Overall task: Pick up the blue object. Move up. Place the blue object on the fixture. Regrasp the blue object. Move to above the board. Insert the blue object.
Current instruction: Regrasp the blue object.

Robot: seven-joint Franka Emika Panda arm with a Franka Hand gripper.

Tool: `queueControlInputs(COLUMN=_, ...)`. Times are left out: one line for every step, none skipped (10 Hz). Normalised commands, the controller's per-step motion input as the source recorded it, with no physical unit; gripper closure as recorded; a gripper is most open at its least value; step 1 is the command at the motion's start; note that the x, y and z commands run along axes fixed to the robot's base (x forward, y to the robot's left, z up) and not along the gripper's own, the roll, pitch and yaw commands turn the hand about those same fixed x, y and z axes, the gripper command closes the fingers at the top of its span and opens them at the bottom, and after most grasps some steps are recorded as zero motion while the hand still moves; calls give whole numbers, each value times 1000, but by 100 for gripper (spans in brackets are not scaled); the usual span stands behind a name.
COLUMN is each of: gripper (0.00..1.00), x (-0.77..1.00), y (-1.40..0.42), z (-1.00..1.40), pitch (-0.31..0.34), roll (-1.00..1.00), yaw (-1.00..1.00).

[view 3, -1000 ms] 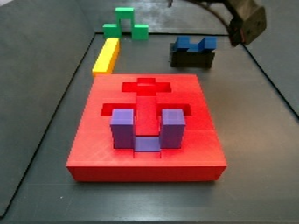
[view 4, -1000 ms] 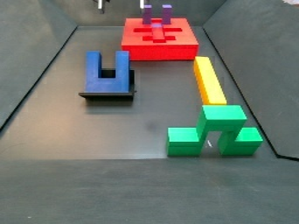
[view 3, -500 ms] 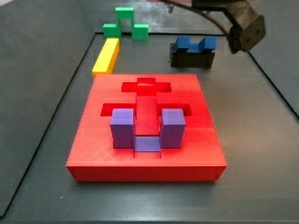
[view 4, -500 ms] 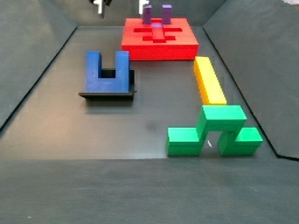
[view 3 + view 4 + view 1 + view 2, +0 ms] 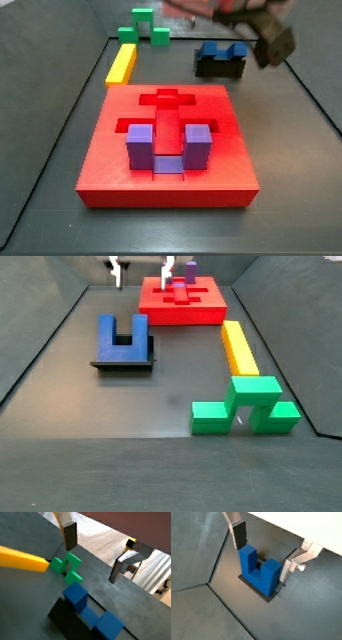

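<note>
The blue object [image 5: 123, 335], a dark blue U-shaped block, stands with its prongs up on the dark fixture [image 5: 122, 364]. Both show in both side views and both wrist views: blue object [image 5: 222, 49], fixture [image 5: 221, 69], blue object [image 5: 257, 569], fixture [image 5: 272, 595], blue object [image 5: 89, 609]. My gripper [image 5: 140, 273] hangs open in the air beyond the block, its fingers [image 5: 240, 535] apart from it and holding nothing. In a side view the gripper [image 5: 267, 36] is blurred. The red board [image 5: 171, 150] lies flat with its cross-shaped slot showing.
A purple U-shaped block [image 5: 170, 148] sits in the board. A yellow bar [image 5: 241, 348] lies beside the board, and a green block [image 5: 247, 404] rests past its end. Dark walls border the floor.
The gripper has come lower and a little closer to the blue object, still open. The blue object and the other pieces have not moved.
</note>
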Motion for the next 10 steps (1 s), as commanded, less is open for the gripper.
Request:
queueControlInputs(gripper=0, x=80, y=0, z=-474, pitch=0, roll=383, yaw=0)
queueControlInputs(gripper=0, x=60, y=0, z=-449, pitch=0, roll=331, yaw=0)
queueControlInputs(gripper=0, x=54, y=0, z=-403, pitch=0, roll=314, yaw=0)
queueControlInputs(gripper=0, x=31, y=0, z=-354, pitch=0, roll=283, yaw=0)
queueControlInputs(gripper=0, x=46, y=0, z=-331, pitch=0, roll=260, yaw=0)
queueControlInputs(gripper=0, x=86, y=149, z=-229, pitch=14, roll=123, yaw=20)
queueControlInputs(gripper=0, x=151, y=146, z=-214, pitch=46, roll=109, yaw=43)
queueControlInputs(gripper=0, x=166, y=134, z=-223, pitch=49, roll=111, yaw=49)
queueControlInputs(gripper=0, x=149, y=103, z=-226, pitch=37, roll=117, yaw=43)
queueControlInputs(gripper=0, x=100, y=80, z=-257, pitch=6, roll=143, yaw=29)
